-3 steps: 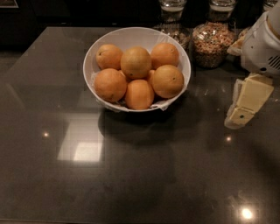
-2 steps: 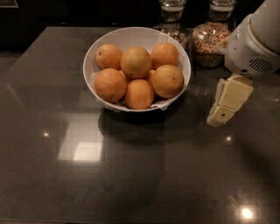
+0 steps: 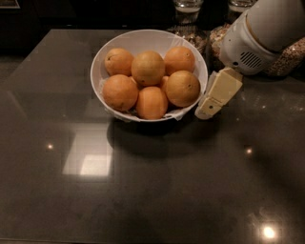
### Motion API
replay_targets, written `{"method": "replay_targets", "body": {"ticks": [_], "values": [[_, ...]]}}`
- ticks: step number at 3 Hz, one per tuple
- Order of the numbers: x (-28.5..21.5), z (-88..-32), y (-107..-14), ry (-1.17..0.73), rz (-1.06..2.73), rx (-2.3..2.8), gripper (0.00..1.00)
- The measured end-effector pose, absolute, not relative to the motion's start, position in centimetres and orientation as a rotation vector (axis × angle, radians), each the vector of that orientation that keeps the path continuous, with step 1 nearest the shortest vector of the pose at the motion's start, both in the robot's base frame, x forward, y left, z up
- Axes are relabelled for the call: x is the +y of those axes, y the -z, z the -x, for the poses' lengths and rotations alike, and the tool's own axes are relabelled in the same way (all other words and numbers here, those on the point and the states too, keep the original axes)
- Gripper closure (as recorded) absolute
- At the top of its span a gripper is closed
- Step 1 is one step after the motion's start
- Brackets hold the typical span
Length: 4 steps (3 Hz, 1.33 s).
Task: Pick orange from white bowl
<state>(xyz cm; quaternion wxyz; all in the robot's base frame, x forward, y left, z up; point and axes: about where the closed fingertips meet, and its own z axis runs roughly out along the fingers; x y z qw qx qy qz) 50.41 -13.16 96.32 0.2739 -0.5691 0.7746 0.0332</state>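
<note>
A wide white bowl (image 3: 143, 37) stands on the dark table and holds several oranges. The orange (image 3: 182, 88) with a tiny dark speck lies at the bowl's right front. A paler orange (image 3: 147, 68) sits in the middle and a redder oval one (image 3: 151, 102) at the front. My gripper (image 3: 210, 106), cream-coloured under a white wrist (image 3: 259, 33), hangs just outside the bowl's right rim, level with the speckled orange and right next to the rim.
Glass jars of grains (image 3: 286, 57) and another jar (image 3: 187, 14) stand behind the bowl at the table's back edge, under and beside my arm. The dark glossy tabletop (image 3: 157, 190) stretches toward the front.
My gripper has moved left and slightly toward the bowl, from well right of it to right beside its right rim. The bowl and oranges have not moved.
</note>
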Motion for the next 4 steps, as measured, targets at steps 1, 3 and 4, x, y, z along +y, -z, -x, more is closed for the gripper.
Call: {"method": "replay_targets", "body": {"ticks": [1, 3, 4], "values": [[-13.1, -50.4, -96.3, -0.090, 1.530, 2.083, 0.00], [-12.2, -51.5, -95.9, -0.066, 1.482, 2.111, 0.04], [-12.0, -52.1, -96.0, -0.042, 1.460, 2.106, 0.17]]}}
